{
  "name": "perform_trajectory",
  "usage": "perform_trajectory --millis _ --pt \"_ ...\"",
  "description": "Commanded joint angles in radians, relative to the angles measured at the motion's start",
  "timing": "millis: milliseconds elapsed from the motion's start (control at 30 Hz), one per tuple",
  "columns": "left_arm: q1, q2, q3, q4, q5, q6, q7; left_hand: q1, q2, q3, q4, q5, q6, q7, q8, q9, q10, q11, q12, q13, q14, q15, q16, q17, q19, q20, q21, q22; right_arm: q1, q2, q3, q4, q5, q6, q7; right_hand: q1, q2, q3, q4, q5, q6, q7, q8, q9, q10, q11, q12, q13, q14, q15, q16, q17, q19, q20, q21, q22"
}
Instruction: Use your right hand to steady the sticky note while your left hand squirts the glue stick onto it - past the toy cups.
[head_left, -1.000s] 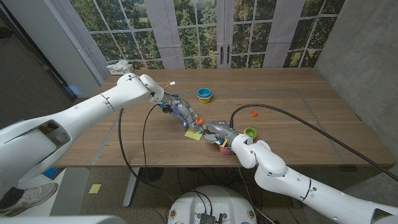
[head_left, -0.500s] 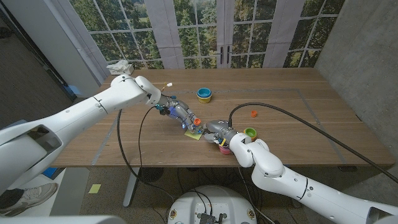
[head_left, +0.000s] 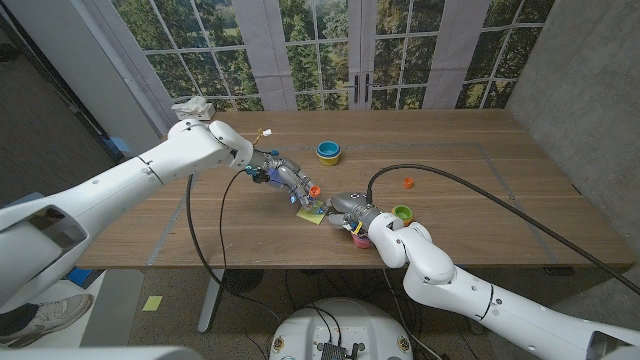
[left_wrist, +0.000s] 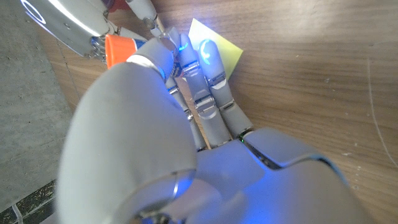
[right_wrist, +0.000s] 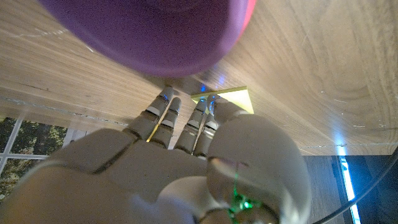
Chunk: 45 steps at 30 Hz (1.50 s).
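Observation:
A yellow sticky note (head_left: 312, 215) lies on the wooden table near its front middle. My left hand (head_left: 284, 179) grips a glue stick with an orange end (head_left: 315, 190), tilted down just above the note's far corner. From the other side my right hand (head_left: 350, 208) reaches in, its fingertips on the note's edge. In the left wrist view the orange end (left_wrist: 118, 50) sits beside the note (left_wrist: 217, 53), past my left hand's fingers (left_wrist: 199, 81). The right wrist view looks over my right hand (right_wrist: 186, 162), whose fingertips touch the note (right_wrist: 227, 96).
A pink and purple toy cup (head_left: 360, 238) stands right beside my right wrist and looms large as the cup (right_wrist: 155, 31) in the right wrist view. A green cup (head_left: 402, 212) is close on the right, a blue cup (head_left: 328, 151) farther back. A small orange cap (head_left: 408, 182) lies right of centre.
My left forearm has swung a little to the left while the hand with the glue stick rose a little from the note. The right hand has stayed on the note.

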Motion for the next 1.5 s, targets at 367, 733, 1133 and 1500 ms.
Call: perform_trajectory --millis 367,733,1133,1500 --pt "0.022 0.011 -0.054 -0.005 -0.005 -0.051 0.059 0.008 0.012 0.002 0.004 0.006 0.018 0.038 0.006 0.005 0.163 0.019 0.003 0.007 0.106 -0.117 -0.002 0.004 0.002 -0.123 0.000 0.005 0.004 0.003 0.004 0.013 -0.001 0.012 -0.024 0.008 0.005 -0.003 0.004 0.008 0.000 -0.010 -0.011 0.002 -0.008 -0.008 -0.005 0.002 0.007 -0.192 0.006 0.007 0.001 -0.091 0.002 0.000" --pt "0.033 0.013 -0.075 -0.001 0.001 -0.070 0.097 0.010 0.012 0.002 0.004 0.006 0.019 0.037 0.006 0.005 0.165 0.017 0.000 0.007 0.106 -0.117 -0.003 0.005 0.002 -0.123 -0.001 0.005 0.007 0.006 0.011 0.021 -0.013 0.019 -0.049 0.016 0.002 -0.004 0.005 0.011 -0.050 -0.036 -0.033 0.006 -0.068 -0.004 -0.030 0.003 -0.006 -0.185 0.001 0.010 0.006 -0.093 0.007 0.000" --pt "0.071 0.019 -0.110 -0.012 0.018 -0.112 0.173 0.009 0.012 0.001 0.005 0.006 0.018 0.038 0.006 0.005 0.167 0.017 0.000 0.011 0.107 -0.117 -0.004 0.006 0.002 -0.122 -0.002 0.005 -0.011 -0.005 0.050 0.016 0.025 0.059 -0.130 -0.025 -0.036 -0.077 -0.005 0.003 -0.108 -0.037 -0.044 0.010 -0.127 0.013 -0.041 0.006 -0.016 -0.164 -0.006 0.002 0.007 -0.066 0.008 -0.003" --pt "0.109 0.029 -0.130 -0.047 0.075 -0.144 0.271 0.009 0.012 0.000 0.005 0.006 0.019 0.036 0.006 0.005 0.168 0.016 -0.005 0.010 0.107 -0.117 -0.006 0.006 0.001 -0.122 -0.002 0.005 -0.036 -0.009 0.111 0.033 0.140 0.136 -0.246 -0.048 -0.027 -0.106 -0.004 0.008 -0.156 -0.040 -0.047 0.010 -0.144 0.023 -0.039 0.006 -0.004 -0.158 0.000 0.001 0.020 -0.058 0.013 -0.003"
